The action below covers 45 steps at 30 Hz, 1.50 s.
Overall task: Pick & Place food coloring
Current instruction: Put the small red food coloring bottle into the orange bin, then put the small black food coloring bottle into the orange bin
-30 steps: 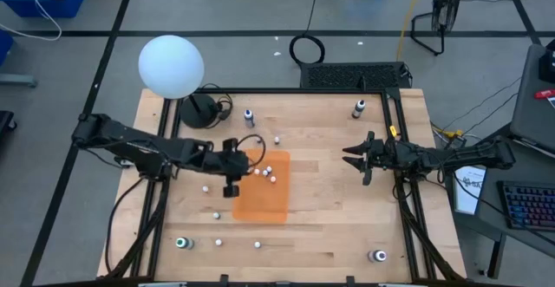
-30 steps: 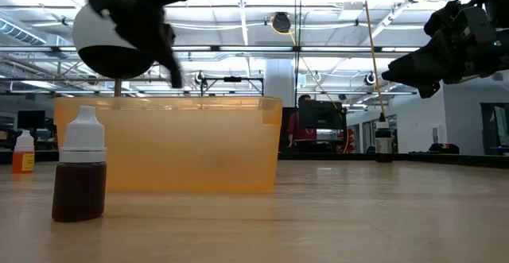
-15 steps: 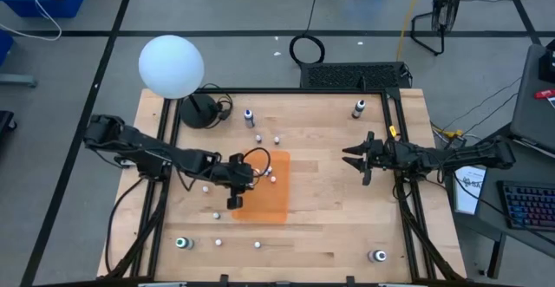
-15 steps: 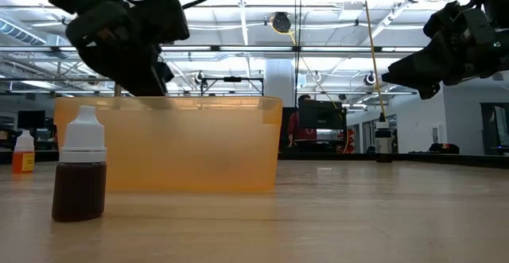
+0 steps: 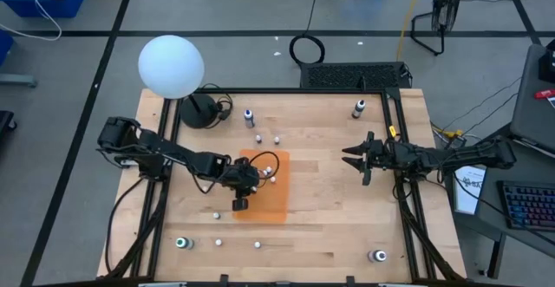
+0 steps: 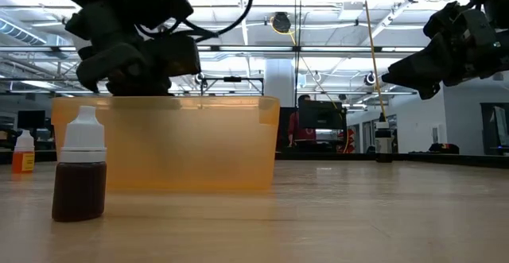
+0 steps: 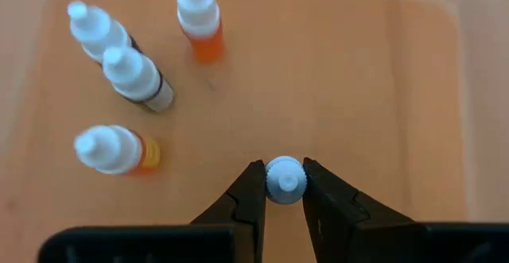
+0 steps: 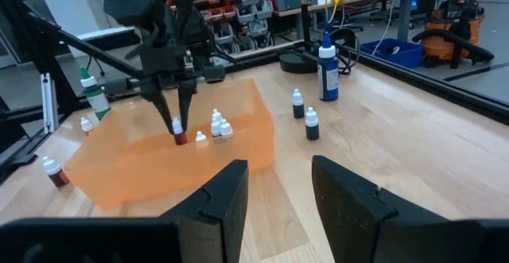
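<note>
An orange translucent bin [image 5: 276, 202] stands mid-table. My left gripper [image 7: 284, 185] reaches down into it, shut on a small food coloring bottle [image 8: 180, 138] with a white cap and a reddish body. Several more food coloring bottles [image 7: 135, 78] stand upright on the bin's floor beside it. Others stand on the table outside the bin, such as a brown one [image 6: 79, 177] near the front. My right gripper [image 5: 354, 159] hovers open and level at the table's right, holding nothing. My left gripper pinches the bottle's ribbed white cap [image 7: 284, 170] between its two fingertips. The fingers come from above, slanting down from the table's left. The bottle hangs upright below them, low inside the bin. Whether its base touches the bin's floor, I cannot tell.
A large white globe [image 5: 171, 66] on a dark stand is at the far left corner. Two taller bottles [image 5: 249, 117] [image 5: 358, 108] stand near the far edge. Small bottles [image 5: 258, 139] dot the table, and some stand near the front.
My left gripper has come down from above the bin's rim into the bin, drifting a little toward the table's right and tipping more steeply downward. The bottle has gone down with it, still upright in the fingers.
</note>
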Each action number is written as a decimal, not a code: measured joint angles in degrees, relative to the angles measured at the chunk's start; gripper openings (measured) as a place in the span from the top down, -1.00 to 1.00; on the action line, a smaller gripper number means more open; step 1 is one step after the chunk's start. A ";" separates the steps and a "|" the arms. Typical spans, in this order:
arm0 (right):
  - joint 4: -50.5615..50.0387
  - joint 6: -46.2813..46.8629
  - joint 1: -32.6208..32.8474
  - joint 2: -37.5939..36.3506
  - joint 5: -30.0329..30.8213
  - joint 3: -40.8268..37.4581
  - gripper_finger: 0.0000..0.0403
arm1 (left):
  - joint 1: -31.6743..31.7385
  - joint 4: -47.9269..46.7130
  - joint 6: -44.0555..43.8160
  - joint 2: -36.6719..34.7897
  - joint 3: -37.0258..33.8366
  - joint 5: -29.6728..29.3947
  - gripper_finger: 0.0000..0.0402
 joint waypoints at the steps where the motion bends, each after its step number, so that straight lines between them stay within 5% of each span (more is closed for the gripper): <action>1: -0.15 0.01 -0.01 -0.01 -0.01 0.00 0.35 | 0.16 0.24 -0.45 0.06 0.00 0.83 0.61; 9: 0.04 0.01 -0.01 0.27 -0.01 0.00 0.35 | -0.03 0.82 -1.35 -1.31 0.00 3.89 0.29; 18: 0.06 0.01 0.00 0.31 0.00 0.00 0.35 | 0.40 -0.89 0.78 -6.19 1.72 2.78 0.15; 29: -0.07 0.01 0.01 0.38 0.01 0.00 0.35 | 5.75 -5.27 4.28 -14.21 2.25 -19.26 0.26; 39: -0.01 0.01 -0.01 0.76 -0.01 0.00 0.35 | 21.56 -7.32 6.67 -12.39 4.38 -14.56 -0.06; 45: 0.03 0.01 -0.01 0.88 0.01 0.00 0.35 | 24.77 -2.95 10.47 -7.55 4.57 -10.33 -0.21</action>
